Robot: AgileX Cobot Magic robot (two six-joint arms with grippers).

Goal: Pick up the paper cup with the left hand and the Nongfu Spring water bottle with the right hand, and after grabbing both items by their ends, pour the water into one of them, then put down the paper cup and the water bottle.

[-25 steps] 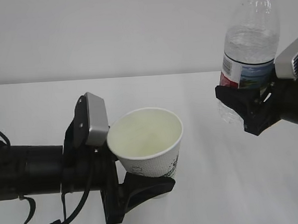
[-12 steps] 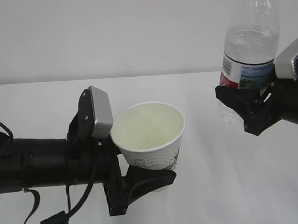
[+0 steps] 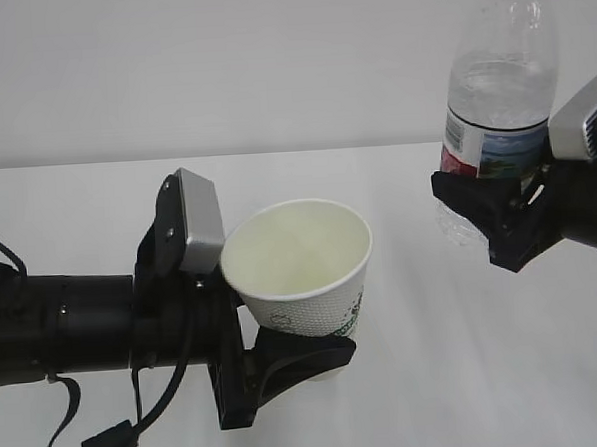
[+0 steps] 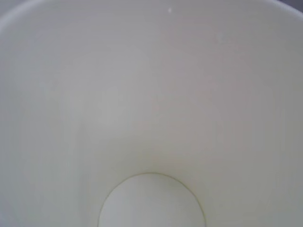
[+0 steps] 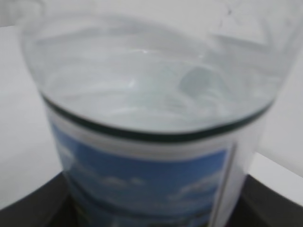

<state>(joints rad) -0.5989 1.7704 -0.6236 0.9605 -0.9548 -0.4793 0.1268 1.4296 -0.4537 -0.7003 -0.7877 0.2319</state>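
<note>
a: where's the paper cup [image 3: 303,273] sitting?

b: it's off the white table [image 3: 466,355], gripped low on its body by the left hand [image 3: 286,362]. the black fingers [image 3: 310,351] wrap its lower part, so those jaws are closed around the cup. it's tilted a little, mouth facing up and toward the camera, pale cream inside.

a: anything inside it?

b: the left wrist view looks straight down into the paper cup [image 4: 151,113], showing smooth walls and the round bottom; i can't tell whether any liquid is in there.

a: and the nongfu spring water bottle [image 3: 497,103]?

b: up and to the right of the cup, well apart from it, upright with the red neck ring at the top edge. the right hand [image 3: 499,218] clamps it near the bottom, jaws holding the bottle just under the label.

a: water [image 5: 151,94]?

b: clear, its surface sits just above the label, seen close in the right wrist view through the nongfu spring water bottle [image 5: 142,179].
</note>
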